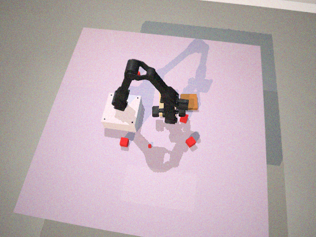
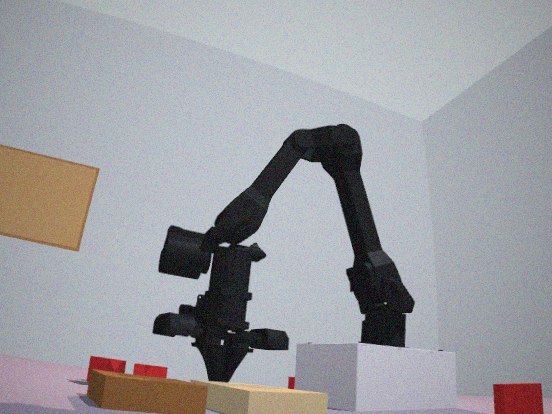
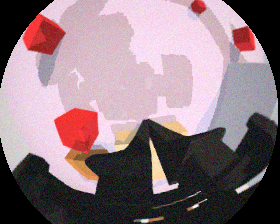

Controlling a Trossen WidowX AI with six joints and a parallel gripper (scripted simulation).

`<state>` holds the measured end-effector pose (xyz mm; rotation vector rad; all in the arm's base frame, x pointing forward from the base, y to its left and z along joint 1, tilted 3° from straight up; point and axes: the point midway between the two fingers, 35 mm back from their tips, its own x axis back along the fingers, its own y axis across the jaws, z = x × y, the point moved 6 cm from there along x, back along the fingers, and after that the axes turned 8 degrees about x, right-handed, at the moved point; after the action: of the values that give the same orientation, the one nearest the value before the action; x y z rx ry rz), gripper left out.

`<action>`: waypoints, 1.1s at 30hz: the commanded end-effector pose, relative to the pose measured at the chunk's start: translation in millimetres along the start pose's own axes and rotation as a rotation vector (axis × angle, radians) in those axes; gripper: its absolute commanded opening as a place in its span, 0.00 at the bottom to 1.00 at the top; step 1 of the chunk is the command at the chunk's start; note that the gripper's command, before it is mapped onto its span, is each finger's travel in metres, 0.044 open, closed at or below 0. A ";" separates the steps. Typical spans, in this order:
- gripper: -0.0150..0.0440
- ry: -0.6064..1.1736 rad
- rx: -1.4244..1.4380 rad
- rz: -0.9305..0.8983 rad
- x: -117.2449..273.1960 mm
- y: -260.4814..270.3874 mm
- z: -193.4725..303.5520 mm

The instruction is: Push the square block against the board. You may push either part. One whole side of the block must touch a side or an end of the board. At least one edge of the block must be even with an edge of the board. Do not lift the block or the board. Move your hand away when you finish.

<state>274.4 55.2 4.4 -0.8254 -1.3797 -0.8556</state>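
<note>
The orange-brown square block (image 1: 189, 98) (image 2: 150, 393) (image 3: 84, 166) lies flat on the mat. The pale yellow board (image 1: 161, 105) (image 2: 285, 402) (image 3: 174, 128) lies flat beside it, on the side toward the robot base, and is mostly covered by my hand in the top view. In the wrist view a narrow strip of mat seems to show between them; contact and even edges cannot be judged. My gripper (image 2: 219, 379) (image 3: 145, 122) is shut and empty, pointing down, low over or just behind the board; the exact height is unclear.
A red cube (image 1: 184, 118) (image 3: 77, 129) lies close to the block's near corner. Other red cubes (image 1: 190, 141) (image 1: 124, 142) (image 1: 149, 146) lie farther toward the front. The white base box (image 1: 120, 121) (image 2: 407, 377) stands left of the board in the top view.
</note>
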 end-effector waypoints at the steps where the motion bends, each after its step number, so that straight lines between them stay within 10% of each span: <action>1: 0.25 0.010 0.002 0.006 -1.5 -1.5 8.3; 33: 0.25 0.012 0.002 0.006 -1.3 1.9 32.6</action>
<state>260.4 88.6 5.1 -0.8198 -1.3735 -0.8562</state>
